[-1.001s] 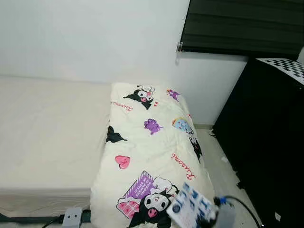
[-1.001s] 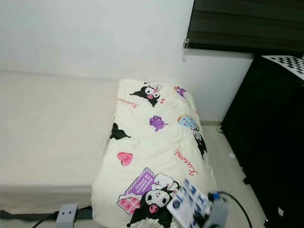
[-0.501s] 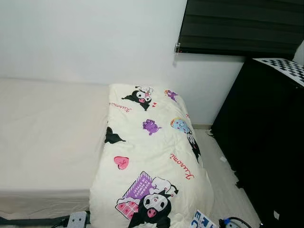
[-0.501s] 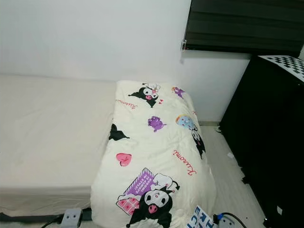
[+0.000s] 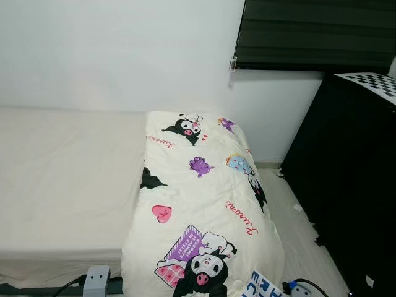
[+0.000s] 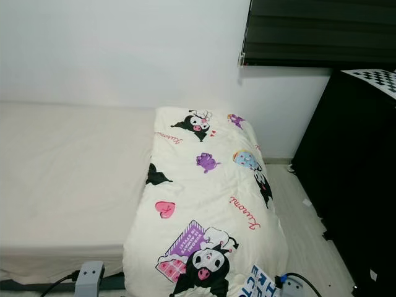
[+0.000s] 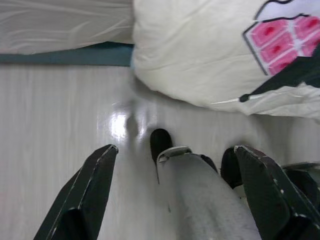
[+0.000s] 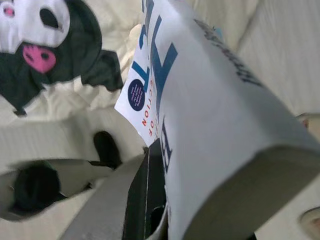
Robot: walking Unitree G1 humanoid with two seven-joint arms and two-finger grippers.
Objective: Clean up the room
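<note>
While the right gripper (image 8: 150,200) has its fingers clamped on the book (image 8: 210,125), the book's long axis runs out away from the wrist, w/ the duvet (image 5: 198,204) just beyond. Left gripper (image 7: 175,165) hangs over the floor (image 7: 60,110), fingers apart, holding nothing.

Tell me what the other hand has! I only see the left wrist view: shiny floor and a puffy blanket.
Observer: The right gripper has its jaws shut on a white book with blue letters.
Operator: Any pictures on that puffy thing?
Observer: Yes, the blanket has cartoon characters and a pink heart on top.
Operator: What's over on the right?
Observer: A black cabinet stands on the robot's right.
</note>
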